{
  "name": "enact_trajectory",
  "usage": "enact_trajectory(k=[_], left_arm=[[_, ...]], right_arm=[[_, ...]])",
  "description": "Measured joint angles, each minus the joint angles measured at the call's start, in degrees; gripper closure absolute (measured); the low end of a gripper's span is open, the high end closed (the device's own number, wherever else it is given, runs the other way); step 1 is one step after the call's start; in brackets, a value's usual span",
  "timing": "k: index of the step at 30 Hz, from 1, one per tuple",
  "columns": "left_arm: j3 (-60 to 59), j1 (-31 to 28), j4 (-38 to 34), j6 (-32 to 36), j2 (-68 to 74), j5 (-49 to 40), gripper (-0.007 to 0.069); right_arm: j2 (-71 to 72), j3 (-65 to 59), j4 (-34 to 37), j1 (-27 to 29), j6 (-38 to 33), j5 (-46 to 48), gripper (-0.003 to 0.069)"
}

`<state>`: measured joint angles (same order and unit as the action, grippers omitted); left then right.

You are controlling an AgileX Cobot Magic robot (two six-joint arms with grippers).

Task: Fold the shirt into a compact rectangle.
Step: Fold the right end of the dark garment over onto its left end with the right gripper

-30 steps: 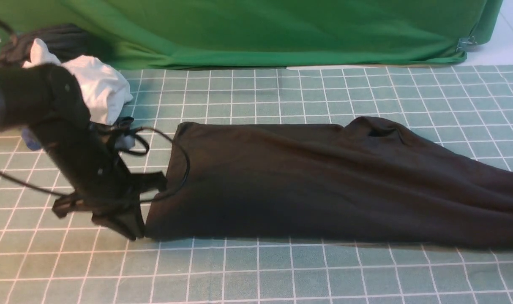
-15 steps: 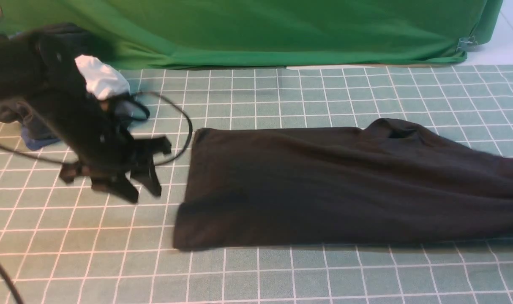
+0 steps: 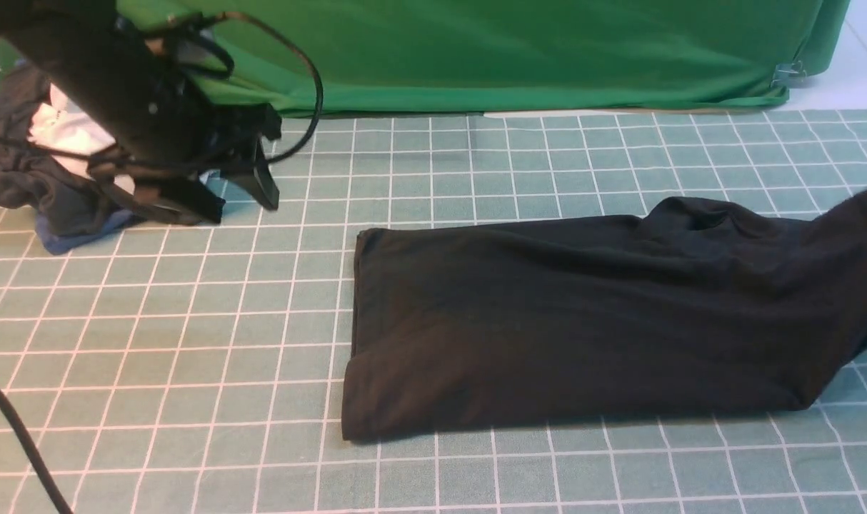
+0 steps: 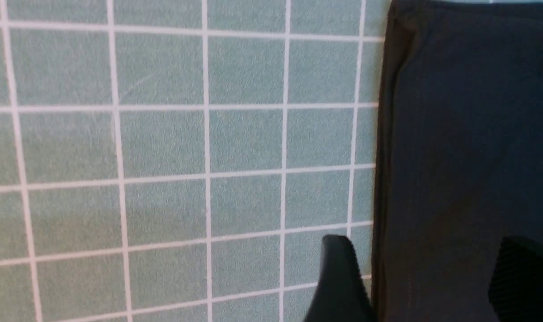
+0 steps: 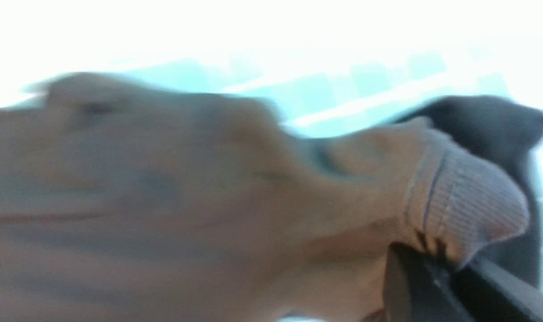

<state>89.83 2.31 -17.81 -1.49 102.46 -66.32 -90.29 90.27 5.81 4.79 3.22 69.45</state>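
A teal mat (image 3: 191, 321) printed with a white square grid lies flat and fills the foreground from edge to edge. Along its far side hangs a bright green cloth (image 3: 476, 50), wrinkled, its hem meeting the mat. A small metal clip (image 3: 787, 73) pinches the cloth near its right end, and beyond that corner a white surface (image 3: 862, 64) shows. At the far left a heap of clothes (image 3: 19, 182) rests on the mat: a white piece (image 3: 55, 132) on top, dark grey folds around it, and a blue edge (image 3: 66, 241) at the near side.
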Motion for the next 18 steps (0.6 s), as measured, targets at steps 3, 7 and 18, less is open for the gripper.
enact_trajectory(k=[3,7,18], left_arm=[[1.8,0.0,0.0,0.0,0.0,-0.2,0.0214],[3.1,0.0,0.0,0.1,0.0,-0.8,0.0214],[3.1,0.0,0.0,0.1,0.0,-1.5,0.0255]], right_arm=[[0.5,0.0,2.4,-9.8,3.3,-0.1,0.0608],[-1.0,0.0,2.9,-21.1,7.7,-2.3,0.0608],[-13.2,0.0,3.2,-44.7,14.6,-15.0,0.0608]])
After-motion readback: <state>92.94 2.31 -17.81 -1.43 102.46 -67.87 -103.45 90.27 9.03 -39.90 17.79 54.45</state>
